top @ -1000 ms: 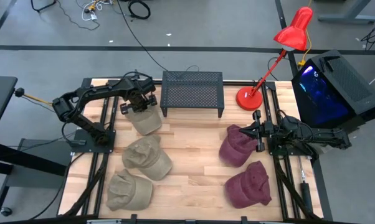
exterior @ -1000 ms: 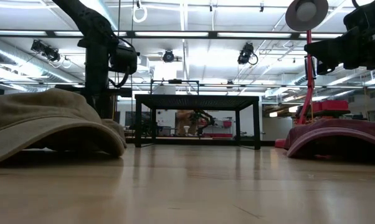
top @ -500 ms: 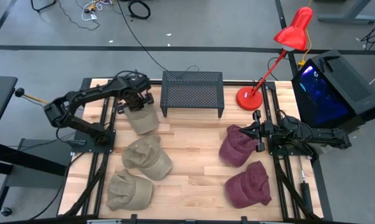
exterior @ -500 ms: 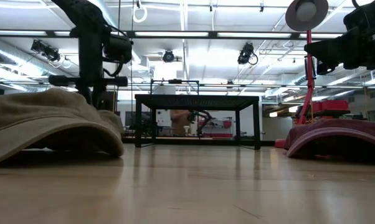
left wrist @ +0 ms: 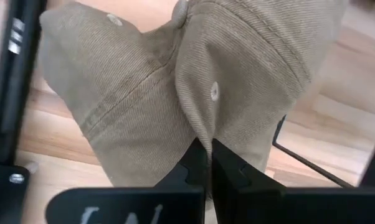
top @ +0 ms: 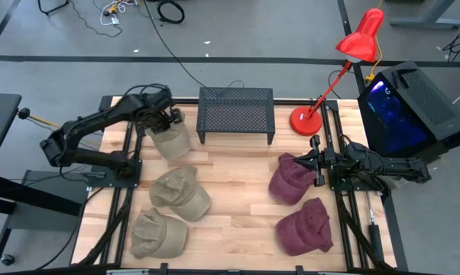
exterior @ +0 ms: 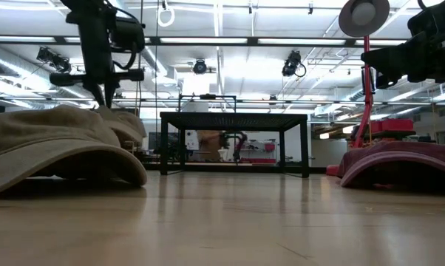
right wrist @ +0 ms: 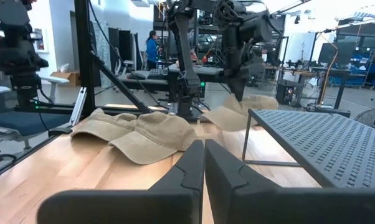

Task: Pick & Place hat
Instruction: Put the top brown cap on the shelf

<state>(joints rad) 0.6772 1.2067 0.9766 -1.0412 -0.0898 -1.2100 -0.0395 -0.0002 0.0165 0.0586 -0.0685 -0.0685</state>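
A tan hat [top: 172, 142] hangs under my left gripper [top: 166, 121] at the table's far left, just left of the black mesh rack [top: 236, 113]. That gripper is shut on it. In the left wrist view the hat [left wrist: 144, 93] fills the picture above the gripper [left wrist: 207, 155]. Two more tan hats [top: 180, 192] [top: 157, 233] lie on their brims near left. Two maroon hats [top: 293, 179] [top: 305, 227] lie on the right. My right gripper [top: 315, 162] waits shut and level at the right, beside the farther maroon hat. My left gripper pinches a raised fold of the hat's crown [left wrist: 203, 132] between its two fingers, just below an eyelet [left wrist: 213, 91]. The fingers come steeply from above. The hat hangs slack below them [right wrist: 237, 115]; whether its lower edge is off the table I cannot tell.
A red desk lamp [top: 306, 120] stands at the far right of the table, and a dark box with a blue glow [top: 402, 111] beyond it. Bare wood [top: 238, 198] lies between the tan and maroon hats. In the low view a tan hat [exterior: 52, 148] fills the near left.
My left gripper has risen and drawn a little toward the table's far left corner, staying shut on the tan hat. The hat has come up with it, its crown bunched under the fingers, and now hangs slightly farther from the rack's left end.
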